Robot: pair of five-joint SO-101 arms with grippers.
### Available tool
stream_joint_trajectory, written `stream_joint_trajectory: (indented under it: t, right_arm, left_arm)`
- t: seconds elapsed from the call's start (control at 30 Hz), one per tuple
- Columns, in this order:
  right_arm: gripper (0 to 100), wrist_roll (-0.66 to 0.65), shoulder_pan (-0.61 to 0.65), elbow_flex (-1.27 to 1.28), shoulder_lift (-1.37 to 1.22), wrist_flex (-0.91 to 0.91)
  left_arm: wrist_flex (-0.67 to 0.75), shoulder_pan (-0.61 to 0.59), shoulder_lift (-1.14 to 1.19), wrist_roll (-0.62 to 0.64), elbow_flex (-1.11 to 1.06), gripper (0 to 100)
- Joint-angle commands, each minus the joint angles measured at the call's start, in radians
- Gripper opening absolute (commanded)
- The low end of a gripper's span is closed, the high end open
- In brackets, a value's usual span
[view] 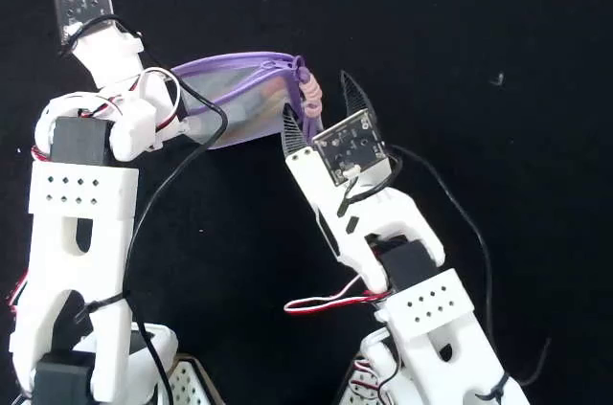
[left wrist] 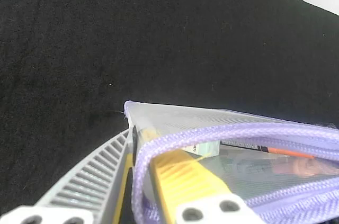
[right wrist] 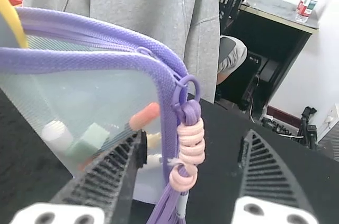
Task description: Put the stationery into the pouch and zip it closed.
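Note:
A purple-edged clear pouch (view: 239, 99) is held up in the air above the back of the black table. My left gripper (view: 184, 113) is shut on the pouch's left end (left wrist: 175, 123); its yellow finger (left wrist: 180, 179) is inside the mouth and its grey finger (left wrist: 90, 179) outside. Inside the pouch (right wrist: 79, 86) lie an orange pen (right wrist: 143, 116), a green eraser (right wrist: 92, 136) and a white piece (right wrist: 55, 131). My right gripper (view: 321, 103) stands open at the pouch's right end. The pink coiled zipper pull (right wrist: 188, 150) hangs between its fingers (right wrist: 111, 176), touching neither.
The black cloth (view: 498, 79) spreads wide to the right and behind the pouch. Cables (view: 460, 213) trail from both arms across the near side. A person in grey clothing (right wrist: 132, 17) stands beyond the table's far edge.

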State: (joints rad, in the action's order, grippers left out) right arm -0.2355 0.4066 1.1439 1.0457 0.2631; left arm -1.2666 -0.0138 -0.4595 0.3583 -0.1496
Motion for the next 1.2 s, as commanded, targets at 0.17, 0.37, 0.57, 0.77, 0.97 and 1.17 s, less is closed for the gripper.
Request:
stream_joint_trajectory:
  t: [0.17,0.37,0.57,0.77,0.97,1.17]
  right_arm:
    - [12.7,-0.015,0.006,-0.047,-0.033,-0.026]
    - [22.6,-0.009,-0.025,-0.159,-0.254,-0.02]
    - [18.9,-0.009,-0.074,-0.193,-0.288,-0.026]
    - [19.0,-0.014,-0.075,-0.188,-0.249,-0.057]
    - [19.0,-0.015,-0.075,-0.177,-0.306,-0.166]
    - [19.0,-0.018,-0.091,-0.252,-0.403,-0.167]
  left_arm:
    - [0.014,-0.015,0.003,-0.005,-0.013,3]
    - [0.014,-0.018,0.003,-0.005,-0.013,3]
    - [0.014,-0.016,0.003,-0.005,-0.013,3]
    - [0.014,-0.015,0.003,-0.005,-0.013,3]
    - [0.014,-0.015,0.003,-0.005,-0.013,3]
    - [0.014,-0.015,0.003,-0.005,-0.013,3]
